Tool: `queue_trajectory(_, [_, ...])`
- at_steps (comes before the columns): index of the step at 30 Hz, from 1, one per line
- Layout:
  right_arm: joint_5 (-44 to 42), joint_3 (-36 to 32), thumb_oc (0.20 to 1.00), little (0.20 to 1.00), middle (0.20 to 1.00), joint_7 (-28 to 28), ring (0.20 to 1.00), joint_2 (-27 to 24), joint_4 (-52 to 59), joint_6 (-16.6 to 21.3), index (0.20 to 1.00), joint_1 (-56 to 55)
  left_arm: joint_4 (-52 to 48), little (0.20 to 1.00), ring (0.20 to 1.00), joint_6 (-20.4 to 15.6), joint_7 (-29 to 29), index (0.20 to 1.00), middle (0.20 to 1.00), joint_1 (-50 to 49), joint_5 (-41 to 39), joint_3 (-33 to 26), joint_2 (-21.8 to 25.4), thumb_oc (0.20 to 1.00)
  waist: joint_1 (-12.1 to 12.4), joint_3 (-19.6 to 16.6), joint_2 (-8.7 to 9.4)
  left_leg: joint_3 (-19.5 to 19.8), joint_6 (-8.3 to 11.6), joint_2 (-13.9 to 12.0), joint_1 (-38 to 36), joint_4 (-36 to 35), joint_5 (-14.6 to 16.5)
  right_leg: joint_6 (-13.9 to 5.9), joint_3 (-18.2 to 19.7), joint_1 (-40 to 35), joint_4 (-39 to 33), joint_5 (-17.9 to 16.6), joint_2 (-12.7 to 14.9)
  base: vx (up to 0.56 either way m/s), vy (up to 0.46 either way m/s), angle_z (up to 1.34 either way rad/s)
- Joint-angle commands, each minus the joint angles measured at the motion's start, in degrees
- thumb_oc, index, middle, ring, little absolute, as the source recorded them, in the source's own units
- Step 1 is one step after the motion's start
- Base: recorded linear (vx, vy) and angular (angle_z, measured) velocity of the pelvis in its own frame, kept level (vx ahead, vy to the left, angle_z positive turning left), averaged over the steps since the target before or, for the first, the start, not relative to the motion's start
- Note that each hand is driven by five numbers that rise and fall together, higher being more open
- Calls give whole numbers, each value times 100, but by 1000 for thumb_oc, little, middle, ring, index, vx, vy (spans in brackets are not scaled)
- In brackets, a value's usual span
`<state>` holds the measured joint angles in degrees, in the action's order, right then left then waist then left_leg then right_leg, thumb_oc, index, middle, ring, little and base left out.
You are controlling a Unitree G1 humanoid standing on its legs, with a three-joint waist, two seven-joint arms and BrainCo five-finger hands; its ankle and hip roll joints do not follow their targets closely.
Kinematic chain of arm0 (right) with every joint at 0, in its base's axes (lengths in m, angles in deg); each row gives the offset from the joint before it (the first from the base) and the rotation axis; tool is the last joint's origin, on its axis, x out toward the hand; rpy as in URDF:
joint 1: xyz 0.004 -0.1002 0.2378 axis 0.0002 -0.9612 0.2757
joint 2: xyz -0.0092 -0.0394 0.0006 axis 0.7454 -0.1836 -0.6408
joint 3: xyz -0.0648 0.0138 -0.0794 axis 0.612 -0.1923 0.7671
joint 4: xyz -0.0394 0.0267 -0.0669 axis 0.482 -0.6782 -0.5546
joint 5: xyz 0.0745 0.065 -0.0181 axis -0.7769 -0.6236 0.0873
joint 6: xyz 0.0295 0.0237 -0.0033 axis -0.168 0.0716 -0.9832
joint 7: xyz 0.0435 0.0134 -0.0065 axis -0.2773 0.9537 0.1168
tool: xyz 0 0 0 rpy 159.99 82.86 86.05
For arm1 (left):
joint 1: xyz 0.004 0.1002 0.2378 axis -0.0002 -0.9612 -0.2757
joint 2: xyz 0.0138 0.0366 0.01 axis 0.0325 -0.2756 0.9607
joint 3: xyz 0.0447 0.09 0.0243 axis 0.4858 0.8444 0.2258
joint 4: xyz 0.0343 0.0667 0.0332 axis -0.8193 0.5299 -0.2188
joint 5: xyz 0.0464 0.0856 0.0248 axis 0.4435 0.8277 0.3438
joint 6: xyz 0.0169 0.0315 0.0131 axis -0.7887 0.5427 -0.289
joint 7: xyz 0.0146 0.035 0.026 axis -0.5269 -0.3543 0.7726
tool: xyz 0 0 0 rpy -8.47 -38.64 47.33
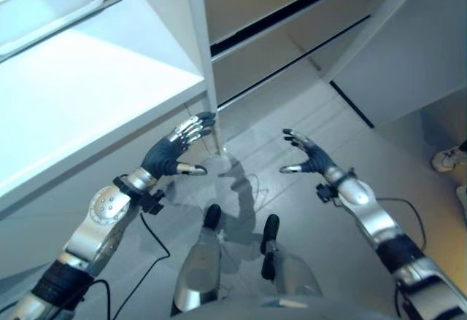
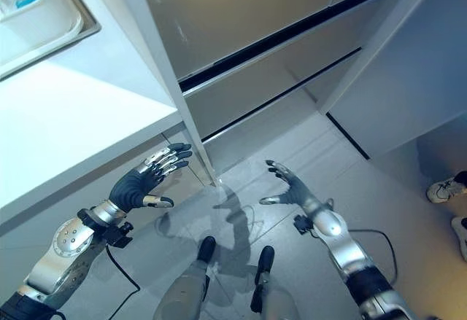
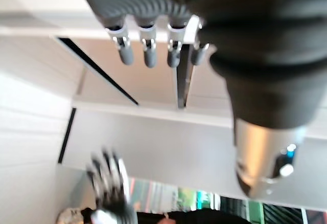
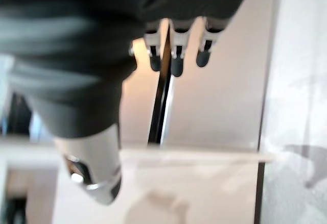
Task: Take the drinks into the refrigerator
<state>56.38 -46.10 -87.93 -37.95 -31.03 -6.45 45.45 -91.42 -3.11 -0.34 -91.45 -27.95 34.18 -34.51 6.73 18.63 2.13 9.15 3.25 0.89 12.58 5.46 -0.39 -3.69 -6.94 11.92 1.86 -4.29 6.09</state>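
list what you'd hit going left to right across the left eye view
sink → white counter → left hand, open beside the counter's corner → refrigerator doors → right hand, open over the floor → a person's shoe

One white counter [image 1: 87, 94]; one sink [image 1: 44, 6]; two empty hands; two refrigerator doors.
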Motion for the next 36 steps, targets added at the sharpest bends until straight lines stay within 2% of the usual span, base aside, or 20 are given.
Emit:
queue_trajectory(1, [-629, -444, 1000, 1000, 1000, -196, 1000, -144, 537, 578, 1000, -599, 97, 1000, 1000, -512, -23, 1000, 1000, -359, 248, -305, -171, 1000, -306, -537, 109, -90, -508, 280, -11, -70, 130, -130, -9, -55, 605, 609, -40, 19, 26, -10])
queue_trajectory(6, [-851, -1229, 1000, 1000, 1000, -308, 1000, 65, 314, 752, 1000, -1857, 807, 1000, 1000, -683, -35, 1000, 1000, -826, 657, -399, -262, 1000, -600, -704, 96, -270, -490, 227, -299, -156, 186, -167, 140, -224, 581, 604, -106, 38, 18, -23])
queue_trajectory(13, [-353, -1118, 1000, 1000, 1000, -110, 1000, 46, -488, 835, 1000, -2152, 2215, 1000, 1000, -873, 267, 1000, 1000, -835, 1375, -79, -539, 1000, -735, -894, 77, -426, -472, 188, -667, -281, 243, -202, 250, -539, 419, 598, -142, 64, 11, -21])
queue_trajectory(14, [-212, -1019, 1000, 1000, 1000, 6, 1000, 80, -913, 855, 1000, -2079, 2815, 1000, 1000, -888, 385, 1000, 1000, -794, 1552, 5, -747, 1000, -781, -969, 63, -522, -468, 166, -813, -346, 264, -215, 306, -672, 338, 580, -147, 68, 12, -26])
queue_trajectory(16, [-161, -1010, 1000, 1000, 1000, 68, 1000, 158, -997, 845, 1000, -2095, 3259, 1000, 1000, -882, 499, 1000, 1000, -805, 1703, -21, -966, 1000, -813, -1044, 45, -573, -467, 153, -931, -391, 279, -217, 359, -759, 285, 569, -168, 75, 10, -21])
queue_trajectory(23, [-153, -981, 1000, 1000, 1000, 26, 1000, 358, -1313, 831, 1000, -2199, 3829, 1000, 1000, -866, 534, 1000, 1000, -1007, 1842, -217, -1388, 1000, -893, -1321, -15, -711, -468, 114, -1275, -549, 336, -215, 499, -1073, 86, 574, -190, 61, 1, -12])
queue_trajectory(27, [-24, -756, 1000, 1000, 1000, 157, 1000, 445, -1998, 754, 1000, -1966, 4627, 1000, 1000, -795, 682, 1000, 1000, -802, 2160, -105, -1671, 1000, -928, -1423, -40, -818, -456, 88, -1367, -572, 361, -205, 595, -1163, 5, 557, -212, 23, -3, -7])
queue_trajectory(31, [140, -473, 1000, 1000, 1000, 304, 1000, 615, -3198, 606, 1000, -1560, 5915, 1000, 1000, -652, 883, 1000, 1000, -572, 2586, -137, -2001, 1000, -953, -1482, -55, -911, -448, 70, -1422, -584, 376, -186, 698, -1209, -77, 531, -238, 6, -13, -9])
queue_trajectory(34, [203, -428, 1000, 1000, 1000, 454, 1000, 807, -4250, 433, 1000, -1265, 6903, 1000, 1000, -420, 1004, 1000, 1000, -392, 2754, -311, -2251, 1000, -957, -1538, -60, -939, -440, 59, -1461, -621, 365, -166, 721, -1270, -153, 509, -249, 4, -26, -14])
queue_trajectory(36, [122, -506, 1000, 1000, 1000, 537, 1000, 1007, -5129, 248, 1000, -1030, 7645, 1000, 1000, -95, 1019, 1000, 1000, -277, 2684, -542, -2451, 1000, -946, -1585, -68, -946, -438, 57, -1479, -654, 349, -153, 726, -1300, -210, 481, -248, -1, -17, -1])
